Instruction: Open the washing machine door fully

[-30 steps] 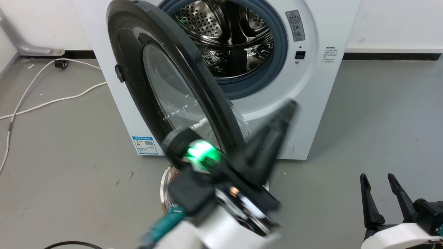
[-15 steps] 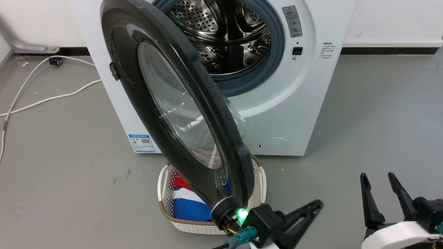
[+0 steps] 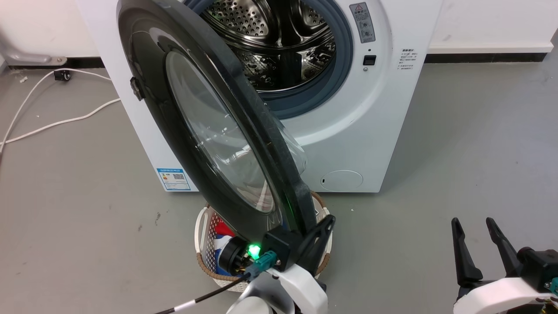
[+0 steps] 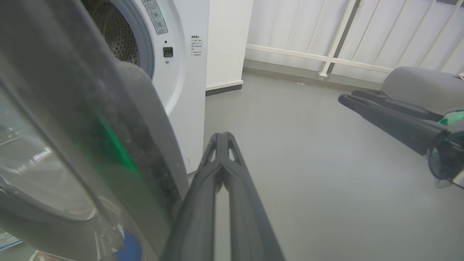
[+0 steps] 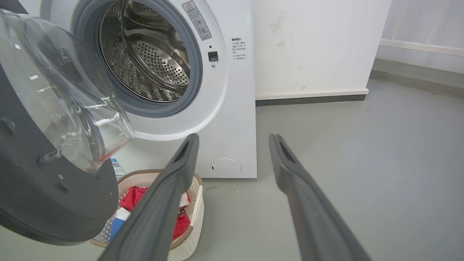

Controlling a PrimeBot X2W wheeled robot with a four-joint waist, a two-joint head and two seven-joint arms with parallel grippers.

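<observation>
The washing machine door [image 3: 148,100] stands swung partway out at centre-left of the frame, its lower edge above a laundry basket [image 3: 201,226]. The left tool [image 3: 326,224], fingers together, sits just beside that edge at bottom centre. The right tool [image 3: 473,224], fingers apart, is at lower right.
</observation>
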